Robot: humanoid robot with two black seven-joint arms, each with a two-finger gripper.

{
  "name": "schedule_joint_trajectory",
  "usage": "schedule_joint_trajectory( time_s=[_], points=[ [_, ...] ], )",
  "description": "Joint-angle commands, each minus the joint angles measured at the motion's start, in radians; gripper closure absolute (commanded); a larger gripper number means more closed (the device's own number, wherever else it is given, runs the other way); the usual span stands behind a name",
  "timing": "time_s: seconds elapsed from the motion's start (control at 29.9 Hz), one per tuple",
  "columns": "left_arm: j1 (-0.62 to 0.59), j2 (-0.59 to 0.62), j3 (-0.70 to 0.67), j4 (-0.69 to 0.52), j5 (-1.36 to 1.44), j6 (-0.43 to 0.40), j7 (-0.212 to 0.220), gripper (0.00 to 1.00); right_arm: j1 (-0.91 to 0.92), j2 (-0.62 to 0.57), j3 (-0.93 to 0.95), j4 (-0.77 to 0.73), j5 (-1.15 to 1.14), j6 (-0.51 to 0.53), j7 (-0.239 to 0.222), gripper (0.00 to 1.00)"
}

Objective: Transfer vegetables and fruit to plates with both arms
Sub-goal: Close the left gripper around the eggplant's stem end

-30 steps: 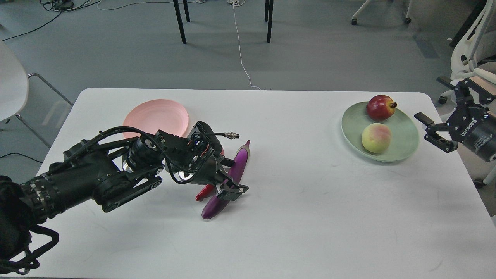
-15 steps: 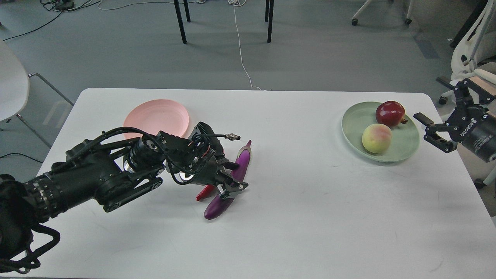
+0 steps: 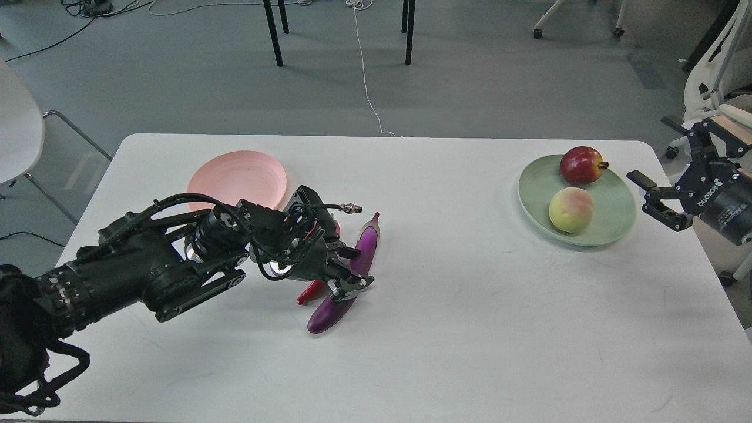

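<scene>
The purple eggplant [image 3: 358,261] lies slantwise on the white table [image 3: 470,305]. My left gripper [image 3: 351,269] straddles its middle, and the fingers look closed against its sides. The red chili pepper [image 3: 309,291] lies just left of the eggplant, mostly hidden under the gripper. The pink plate [image 3: 238,176] is bare, behind my left wrist. The mint green plate [image 3: 611,211] at the far right holds the peach [image 3: 571,210] and the dark-red fruit [image 3: 580,165]. My right gripper [image 3: 653,198] is open and empty, just right of that plate.
The table's right edge runs under my right gripper. Black table legs [image 3: 271,32] and a white cable [image 3: 367,88] are on the floor behind the table. A white chair [image 3: 17,129] stands at the left and an office chair [image 3: 717,88] at the right.
My left gripper's fingers have narrowed around the eggplant, which has barely shifted. The dark-red fruit rolled right on the green plate and then partly back. My right gripper has held still.
</scene>
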Motion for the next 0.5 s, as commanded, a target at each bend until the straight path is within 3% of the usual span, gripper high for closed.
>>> schedule_joint_trajectory(
  time_s=[0.0,0.47],
  points=[
    [-0.005,0.001,-0.001,0.001,0.0,-0.001,0.0,0.37,0.0,0.0,0.001,0.0,0.0,0.0,0.0,0.01],
    [-0.002,0.007,-0.001,0.007,0.0,-0.001,0.0,0.33,0.0,0.0,0.001,0.001,0.0,0.0,0.0,0.01]
  ],
)
